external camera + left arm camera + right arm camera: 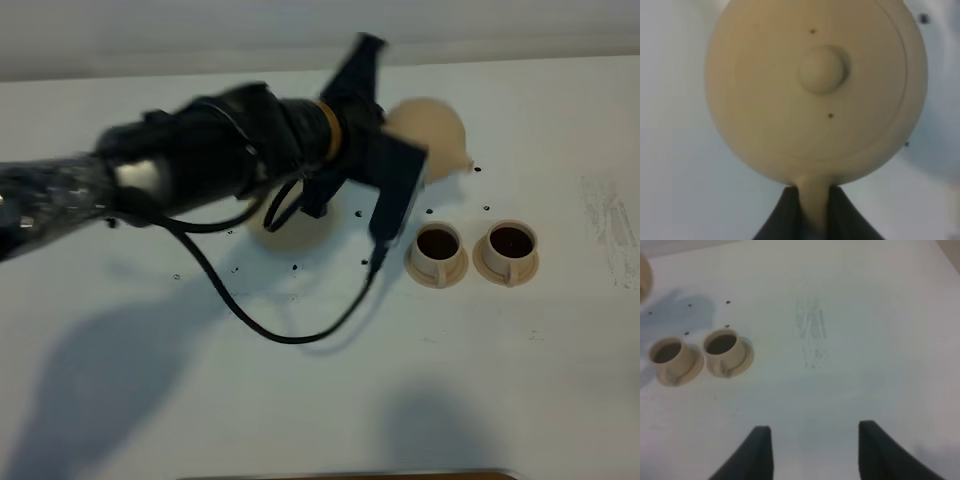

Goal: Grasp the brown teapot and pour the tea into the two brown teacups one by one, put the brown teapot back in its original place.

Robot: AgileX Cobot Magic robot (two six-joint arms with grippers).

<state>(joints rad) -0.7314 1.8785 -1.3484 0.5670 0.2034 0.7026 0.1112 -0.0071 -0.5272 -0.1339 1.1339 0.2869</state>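
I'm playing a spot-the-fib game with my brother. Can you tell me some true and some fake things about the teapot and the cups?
1. The left gripper is shut on the teapot handle. True.
2. Both teacups are empty. False: both hold dark tea.
3. The teapot's lid is off. False: the knobbed lid is on.
4. The right gripper holds nothing. True.
5. The big saucer lies beside the cups. True.
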